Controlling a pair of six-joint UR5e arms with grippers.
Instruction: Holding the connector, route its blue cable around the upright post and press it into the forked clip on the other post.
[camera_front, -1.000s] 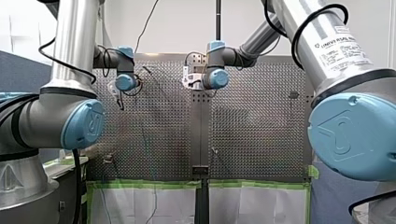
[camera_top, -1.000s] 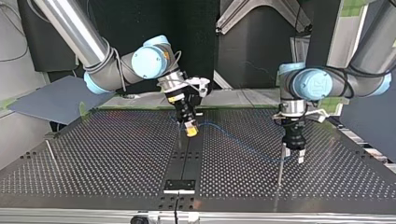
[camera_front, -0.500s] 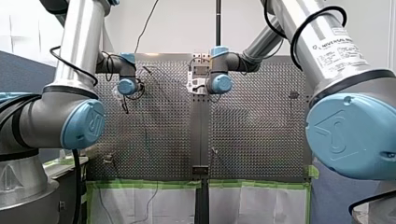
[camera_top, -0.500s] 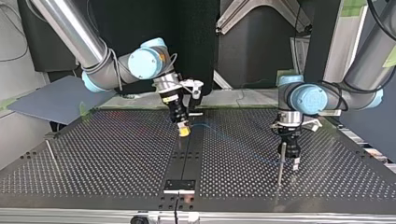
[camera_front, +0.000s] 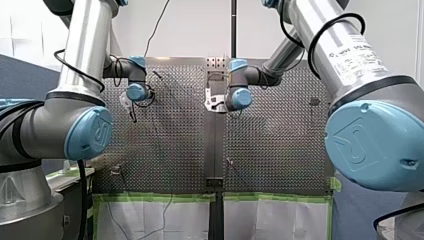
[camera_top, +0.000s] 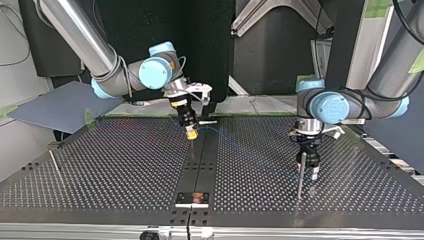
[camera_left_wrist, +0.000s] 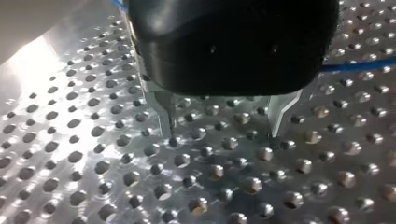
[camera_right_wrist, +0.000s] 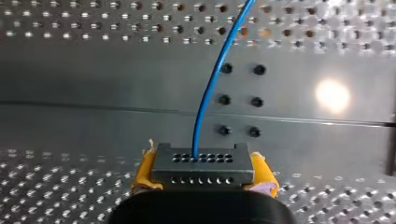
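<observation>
- The connector (camera_right_wrist: 203, 161), a dark block with rows of small holes, sat clamped by its two ends between the yellow pads (camera_right_wrist: 145, 170) of my right gripper (camera_right_wrist: 203, 173). It was low over the bare centre strip (camera_right_wrist: 116, 93) of the perforated table (camera_top: 100, 165).
- The blue cable (camera_right_wrist: 208, 88) left the connector's face and ran straight ahead of that gripper. Its long axis pointed away across the strip with a slight bend.
- The upright post (camera_top: 299, 176) stood at the top view's right, well apart from the connector — the cable had to travel that way.
- My left gripper (camera_left_wrist: 223, 126) hung just beside that post, so my left arm was the nearer one. Its metal fingers (camera_left_wrist: 281, 112) were spread and gripped nothing. A thin rod, which I took for the post, rose beside the fingers, and the cable passed beside the gripper.
- A second post (camera_top: 54, 164) stood at the top view's left. I could not make out a fork on either post.
- A printed label (camera_front: 357, 50) on my right arm's tube read roughly "UNIVERSAL ROBOTS" — the smaller lines were unreadable.
</observation>
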